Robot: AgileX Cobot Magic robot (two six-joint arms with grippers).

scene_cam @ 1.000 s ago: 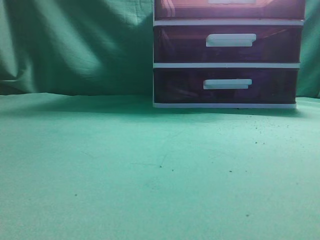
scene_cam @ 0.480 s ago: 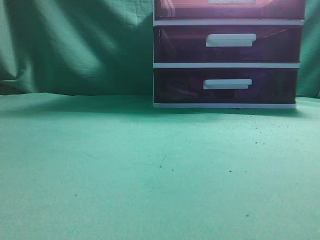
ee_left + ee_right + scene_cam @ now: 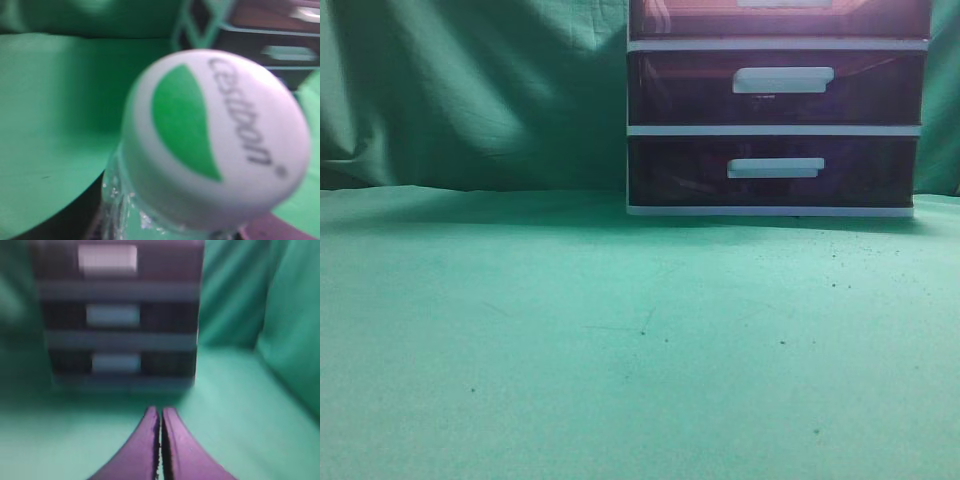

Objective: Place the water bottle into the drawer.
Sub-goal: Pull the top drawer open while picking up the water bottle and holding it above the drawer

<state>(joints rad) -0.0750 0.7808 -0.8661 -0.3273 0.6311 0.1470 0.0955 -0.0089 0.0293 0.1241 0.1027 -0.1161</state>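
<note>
The water bottle fills the left wrist view: a white cap with a green leaf mark over a clear neck, seen very close and blurred. My left gripper holds it below the neck, and only dark and purple bits of its fingers show at the bottom edge. The top drawer is dark purple-red with a white handle, closed, and cut off by the top edge of the exterior view. It also shows in the right wrist view. My right gripper is shut and empty above the cloth, pointing at the drawer unit. Neither arm shows in the exterior view.
The white-framed unit stands at the back right on green cloth, with a middle drawer and a bottom drawer, both closed. A green cloth backdrop hangs behind. Green tabletop lies in front of the unit.
</note>
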